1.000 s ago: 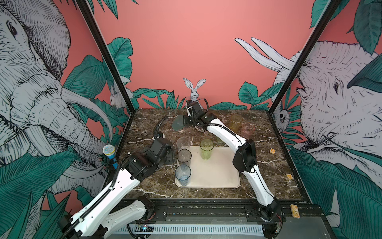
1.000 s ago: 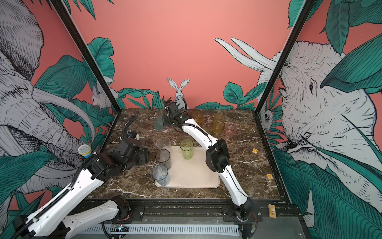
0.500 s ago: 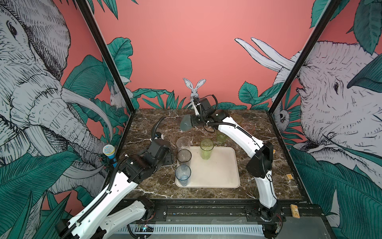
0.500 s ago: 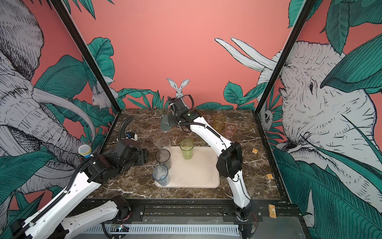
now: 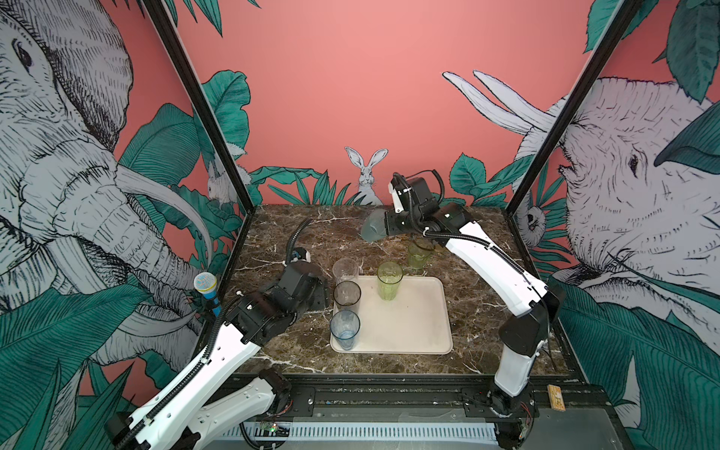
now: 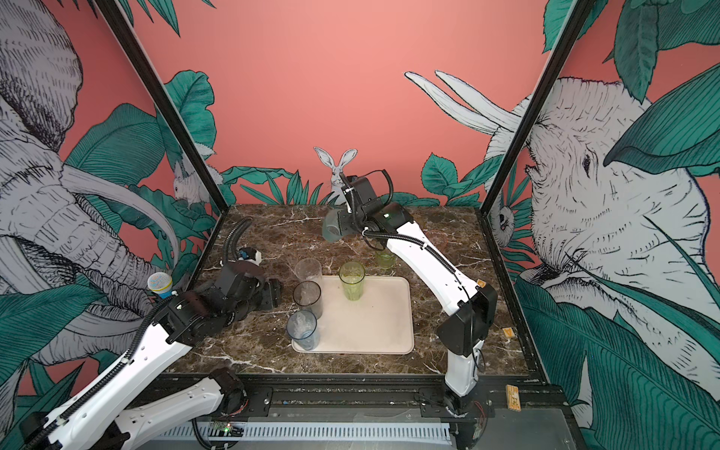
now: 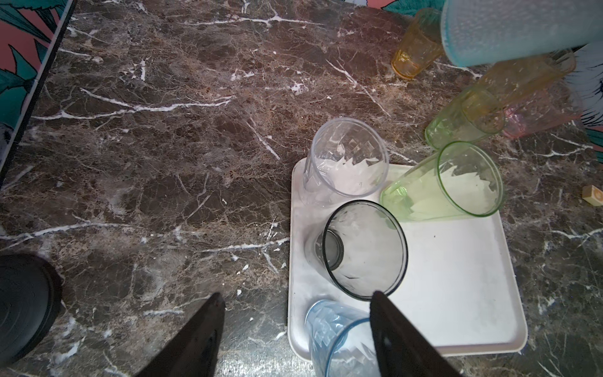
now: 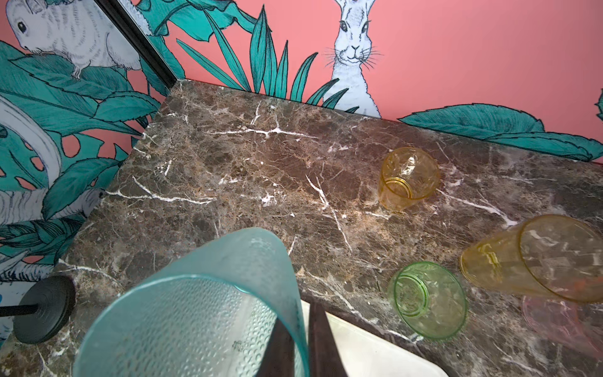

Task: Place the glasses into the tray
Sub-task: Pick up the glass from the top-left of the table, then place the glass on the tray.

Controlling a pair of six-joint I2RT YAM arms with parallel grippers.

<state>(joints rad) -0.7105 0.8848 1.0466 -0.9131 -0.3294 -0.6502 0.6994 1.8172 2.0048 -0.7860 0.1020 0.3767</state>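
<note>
Nearest, over the worktop (image 5: 479, 311) just beside the left edge of the tray (image 5: 413, 323): left gripper (image 7: 295, 295), jaws apart, nothing between them. Probably parked there to stay clear of the row on that side.

On the tray, along its left edge, near to far:
- blue tumbler (image 5: 345, 329) at the near-left corner
- smoky grey tumbler (image 5: 346, 296) just beyond
- clear tumbler (image 5: 345, 269) at the far-left corner

All three upright, mouths up, close together. Packed against one side, presumably to save bare floor for the rest. Beside the clear one, by the far edge: tall green tumbler (image 5: 389, 280), upright, seemingly starting a second line.

Past the tray's far edge, on the marble, not yet moved:
- short green tumbler (image 5: 419, 253)
- farther, toward the far-right corner: short yellow tumbler (image 8: 408, 178), tall amber tumbler (image 8: 535, 258) and pink tumbler (image 8: 551, 323)

Pink one partly behind the amber; touching or not, cannot tell.

In the air beyond the far edge: right gripper (image 8: 301, 342), clamped on the wall of the teal tumbler (image 5: 374, 230). One finger showing through the translucent wall, the other outside it. Carried lying on its side. A wall pinch, likely chosen because the cup looks too wide to span. Needs righting before being set down on the open half of the tray.
</note>
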